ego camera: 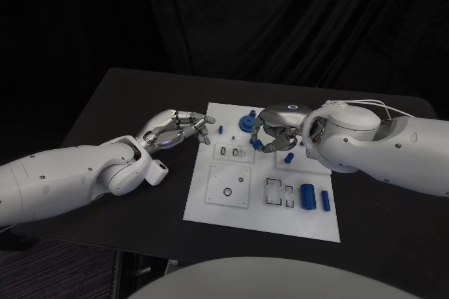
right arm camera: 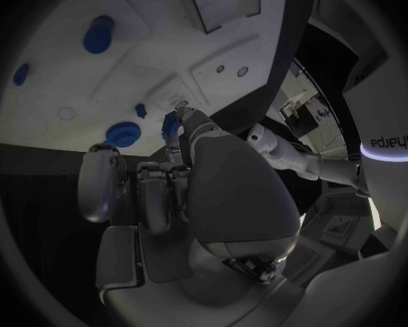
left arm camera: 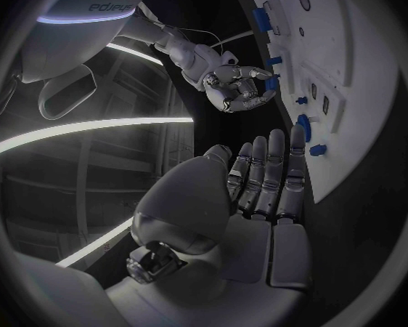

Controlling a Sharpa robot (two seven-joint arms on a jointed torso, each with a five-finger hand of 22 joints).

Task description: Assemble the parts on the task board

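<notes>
place: robotics lab | cues: black table (ego camera: 122, 111), black drapes behind, white task board (ego camera: 281, 215)

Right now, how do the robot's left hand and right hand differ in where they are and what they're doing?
The left hand hovers over the black table at the left edge of the task board, holding nothing, fingers stretched toward it. The right hand is over the board's far part, fingers curled down around a small blue part. Both are silver hands on white arms.
</notes>
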